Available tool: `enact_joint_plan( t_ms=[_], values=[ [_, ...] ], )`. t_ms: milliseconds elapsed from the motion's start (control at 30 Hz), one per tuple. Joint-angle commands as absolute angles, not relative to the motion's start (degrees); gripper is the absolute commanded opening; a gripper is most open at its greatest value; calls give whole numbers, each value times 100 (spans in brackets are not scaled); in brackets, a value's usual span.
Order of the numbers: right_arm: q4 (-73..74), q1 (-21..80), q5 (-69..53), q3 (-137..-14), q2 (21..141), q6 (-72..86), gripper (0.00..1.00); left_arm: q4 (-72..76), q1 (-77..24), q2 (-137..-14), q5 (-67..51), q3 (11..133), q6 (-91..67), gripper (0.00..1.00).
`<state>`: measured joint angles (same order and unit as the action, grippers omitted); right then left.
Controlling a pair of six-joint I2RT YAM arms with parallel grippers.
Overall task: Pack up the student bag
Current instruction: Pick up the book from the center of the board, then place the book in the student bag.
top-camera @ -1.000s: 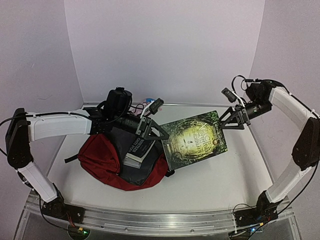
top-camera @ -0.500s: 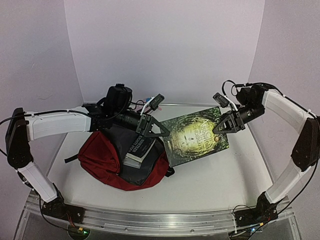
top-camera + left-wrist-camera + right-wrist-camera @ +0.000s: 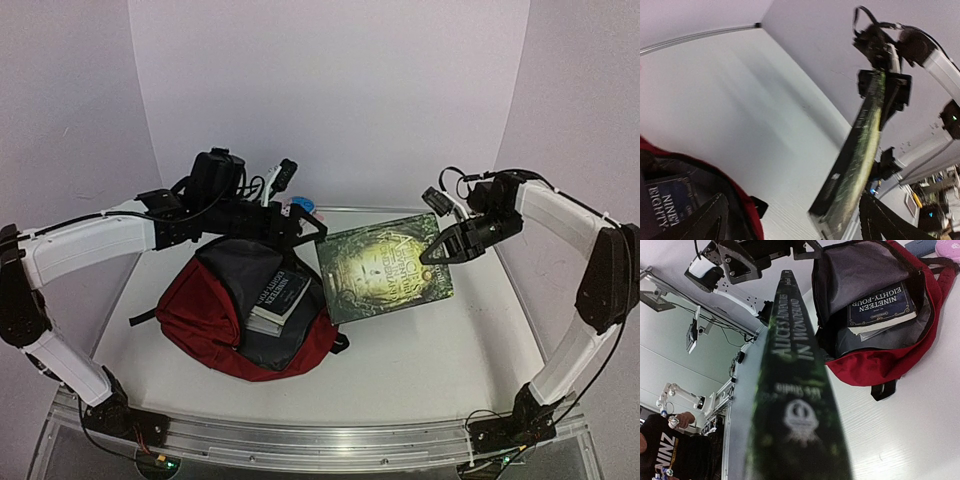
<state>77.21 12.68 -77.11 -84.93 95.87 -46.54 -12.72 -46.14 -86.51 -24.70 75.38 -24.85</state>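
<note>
L fingers (image 3: 705, 222) backed off; bag (image 3: 190, 310) just below (R fingers (image 3: 443, 248) hold book (image 3: 385, 272)).

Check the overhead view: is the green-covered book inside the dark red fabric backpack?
No, the right gripper holds the book beside the backpack.

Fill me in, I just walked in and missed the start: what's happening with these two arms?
Two robot arms are packing a dark red fabric backpack, which lies unzipped with a dark blue book inside it. The right gripper has its fingers shut on one edge of a green hardcover book, holding it tilted beside the bag's opening. The left gripper hovers open near the bag's rear edge, holding nothing.
</note>
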Motion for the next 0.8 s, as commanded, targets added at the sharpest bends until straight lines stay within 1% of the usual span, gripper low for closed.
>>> enact_joint_plan(
  t_ms=[0, 167, 300, 400, 467, 533, 567, 600, 667, 700, 767],
  values=[
    [9311, 794, -8804, -8668, 9829, -4161, 0, -2203, -4426, -8403, -864, 7841, -2913, 92],
    [9248, 316, -9001, -8526, 9831, -3845, 0, -2738, -4421, -8405, -233, 7957, -3059, 94],
    [9074, 102, -9095, -8552, 9619, -3398, 0, -3416, -4392, -8447, 554, 8265, -3082, 95],
    [8959, 79, -9046, -8648, 9431, -3115, 0, -3477, -4312, -8452, 541, 8239, -3082, 96],
    [8376, 79, -8943, -8594, 9264, -2268, 0, -3349, -4308, -8477, 446, 8178, -3027, 96],
    [8109, 79, -8887, -8648, 9228, -1559, 0, -3286, -4303, -8568, 324, 8184, -2953, 96],
    [7862, 79, -8577, -8684, 9194, -1210, 0, -3279, -4309, -8608, 320, 8202, -2931, 96],
    [7214, 79, -8152, -8578, 9071, -339, 0, -3299, -4309, -8647, 349, 8234, -2917, 96],
    [5343, 81, -7552, -7894, 8563, 1723, 0, -3370, -4308, -8699, 445, 8312, -2911, 96],
    [4418, 93, -7407, -7589, 8327, 2389, 0, -3402, -4307, -8696, 489, 8344, -2918, 96],
    [3159, 114, -7180, -7066, 7922, 3066, 0, -3511, -4245, -8671, 579, 8406, -2948, 96]
  ],
)
